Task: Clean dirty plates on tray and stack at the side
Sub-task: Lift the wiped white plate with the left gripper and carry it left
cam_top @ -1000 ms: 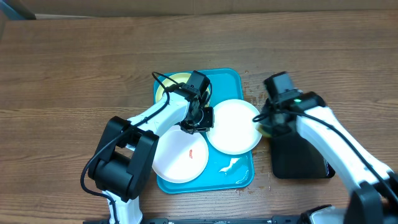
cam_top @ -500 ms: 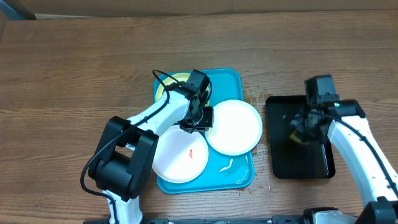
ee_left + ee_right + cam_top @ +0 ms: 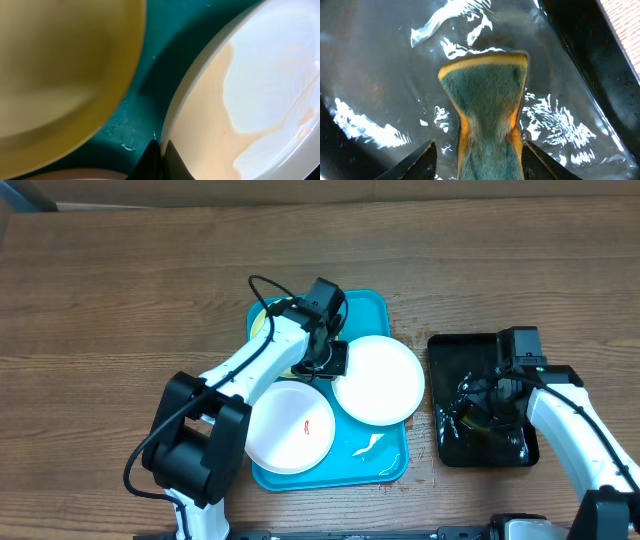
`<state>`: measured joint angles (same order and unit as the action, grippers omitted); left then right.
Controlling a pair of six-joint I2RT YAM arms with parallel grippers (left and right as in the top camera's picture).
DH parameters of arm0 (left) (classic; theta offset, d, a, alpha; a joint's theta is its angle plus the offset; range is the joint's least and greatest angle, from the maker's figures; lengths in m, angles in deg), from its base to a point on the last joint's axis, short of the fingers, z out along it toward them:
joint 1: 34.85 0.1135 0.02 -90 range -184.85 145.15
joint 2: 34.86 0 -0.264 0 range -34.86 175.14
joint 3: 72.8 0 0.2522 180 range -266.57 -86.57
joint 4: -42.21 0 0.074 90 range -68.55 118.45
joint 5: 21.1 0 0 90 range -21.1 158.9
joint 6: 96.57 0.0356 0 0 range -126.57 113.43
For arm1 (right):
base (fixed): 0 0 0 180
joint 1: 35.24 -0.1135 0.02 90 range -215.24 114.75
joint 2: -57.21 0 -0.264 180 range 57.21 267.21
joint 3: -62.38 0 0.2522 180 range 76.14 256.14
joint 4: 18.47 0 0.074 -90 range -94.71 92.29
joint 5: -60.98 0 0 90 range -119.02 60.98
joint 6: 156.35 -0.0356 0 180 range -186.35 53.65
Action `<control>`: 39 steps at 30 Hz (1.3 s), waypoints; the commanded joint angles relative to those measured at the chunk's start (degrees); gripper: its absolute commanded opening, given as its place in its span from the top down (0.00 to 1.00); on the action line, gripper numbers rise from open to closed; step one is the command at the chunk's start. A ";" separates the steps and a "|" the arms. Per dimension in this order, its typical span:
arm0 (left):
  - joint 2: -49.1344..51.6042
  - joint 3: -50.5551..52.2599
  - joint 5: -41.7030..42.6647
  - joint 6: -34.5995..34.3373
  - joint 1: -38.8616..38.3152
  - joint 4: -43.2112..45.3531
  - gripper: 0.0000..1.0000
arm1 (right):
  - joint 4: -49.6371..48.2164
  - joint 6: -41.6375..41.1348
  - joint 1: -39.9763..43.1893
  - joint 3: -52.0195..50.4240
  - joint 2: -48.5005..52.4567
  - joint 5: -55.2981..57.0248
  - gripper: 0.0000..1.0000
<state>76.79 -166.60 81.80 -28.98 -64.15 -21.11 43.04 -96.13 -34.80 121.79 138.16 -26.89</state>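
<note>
Two plates lie on the turquoise tray, and my left gripper is lifting a third off it. A pale yellow-green plate is at the back left, and a white plate with a red smear is at the front left. The other white plate is on the right, looking clean. My left gripper is shut on that plate's left rim; in the left wrist view the tips pinch the rim of the white plate, with the yellow-green plate beside it. My right gripper is open over the black tray. A green and yellow sponge lies loose between its fingers.
The black tray to the right of the turquoise one holds rippling water. Water streaks lie on the turquoise tray's front right corner. Brown wooden table surrounds both trays.
My right gripper carried the sponge from the white plate's right edge over to the black tray and opened, dropping it in the water. The left gripper lifted the white plate slightly back and right.
</note>
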 commanded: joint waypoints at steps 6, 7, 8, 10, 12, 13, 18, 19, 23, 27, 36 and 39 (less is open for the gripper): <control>-2.43 -17.03 -9.51 2.08 -8.11 -8.83 0.96 | 4.55 3.28 5.81 5.44 -9.09 -7.45 0.29; -2.43 -18.80 -10.45 2.08 -8.90 -9.42 0.96 | 5.27 3.28 6.73 5.44 -9.46 -7.65 0.28; -2.43 -21.70 -12.46 2.05 -10.43 -9.90 0.96 | 6.43 3.28 8.04 5.44 -9.55 -7.85 0.28; -2.43 -24.33 -16.76 1.68 -12.44 -9.68 0.96 | 8.11 3.28 9.73 5.44 -9.51 -7.82 0.28; -2.43 -25.46 -23.89 0.92 -14.78 -8.63 0.96 | 9.66 3.26 11.30 5.44 -9.53 -8.11 0.27; -2.43 -25.53 -27.74 0.48 -16.09 -7.74 0.96 | 10.05 3.26 11.76 5.44 -9.51 -8.26 0.27; -1.49 -25.46 -41.62 0.09 -21.24 -3.39 0.96 | 11.91 3.23 14.60 5.42 -9.49 -8.24 0.21; -1.27 -25.46 -43.60 0.11 -21.99 -2.51 0.96 | 12.20 3.23 15.17 5.42 -9.46 -8.24 0.20; -0.17 -25.46 -49.64 0.17 -25.16 0.94 0.96 | 12.79 3.23 16.74 5.42 -9.46 -8.24 0.18; 0.68 -25.46 -57.55 0.61 -28.30 1.79 0.96 | 12.85 3.23 16.98 5.42 -9.46 -8.24 0.18; 0.81 -25.46 -69.05 4.48 -36.04 2.45 0.96 | 12.83 3.23 16.98 5.42 -9.46 -8.24 0.17; 0.81 -25.46 -73.72 4.48 -37.88 2.51 0.96 | 12.83 3.23 16.98 5.42 -9.46 -8.24 0.17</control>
<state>76.92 -190.92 16.21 -25.49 -100.48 -19.03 56.00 -93.09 -18.08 126.21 129.00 -34.80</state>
